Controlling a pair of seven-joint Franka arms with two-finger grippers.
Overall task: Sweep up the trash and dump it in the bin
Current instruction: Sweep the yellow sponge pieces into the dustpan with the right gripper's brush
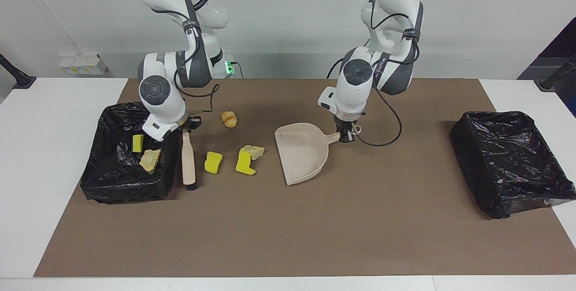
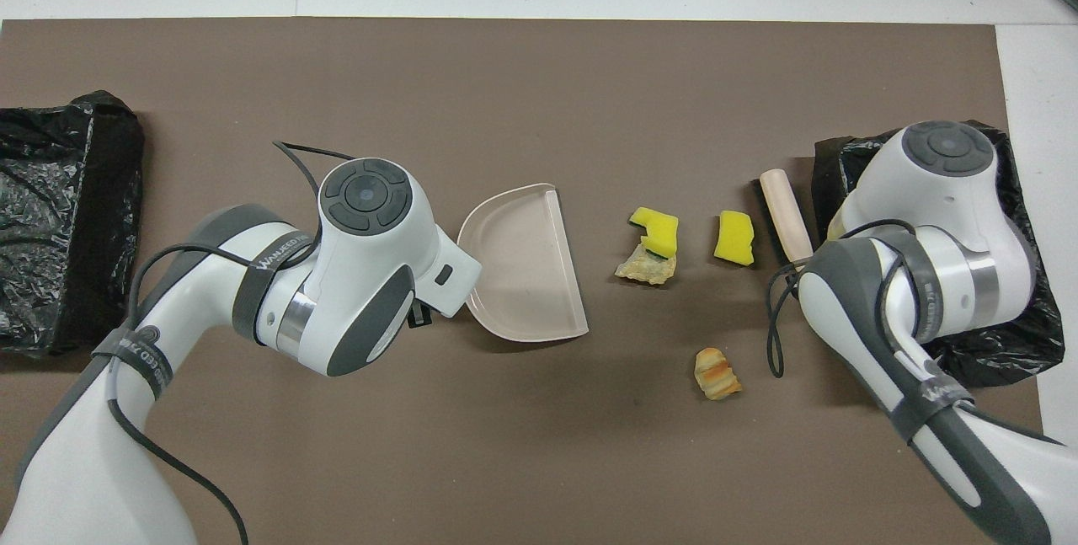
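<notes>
**Visitor:** Start with what lies closest to your bases. What is up there?

**Robot:** A tan croissant-like lump (image 1: 229, 118), in the upper middle of the facing frame, alone on the brown-matted desk (image 1: 288, 237). It sits apart from the other scraps, so I judge it needs a stroke of its own.

**Visitor:** And your grippers?

**Robot:** My right gripper (image 1: 186, 127) is clenched on the handle end of a beige wooden-handled brush (image 1: 189, 160). The brush hangs with its dark bristles low, just beside the black-bag-lined bin (image 1: 96, 178). My left gripper (image 1: 345, 136) is clamped on the stub handle of a beige plastic dustpan (image 1: 299, 154) at frame centre.

**Visitor:** Why that arrangement?

**Robot:** The pan's open mouth faces the scraps and the brush stands at their other flank. They lie between the two, so one push should carry them in.

**Visitor:** Which scraps?

**Robot:** At mid-height there is a yellow sponge chunk (image 1: 213, 162) near the brush. A second yellow sponge chunk (image 1: 244, 164) lies closer to the pan, with a pale tan bread lump (image 1: 253, 150) touching it.

**Visitor:** Is anything binned already?

**Robot:** Yes. A yellow sponge scrap (image 1: 137, 143) and a tan scrap (image 1: 150, 159) lie inside that bin. My arm hides part of its interior. A second black-lined bin (image 1: 513, 165) waits at my left arm's end of the desk.
</notes>
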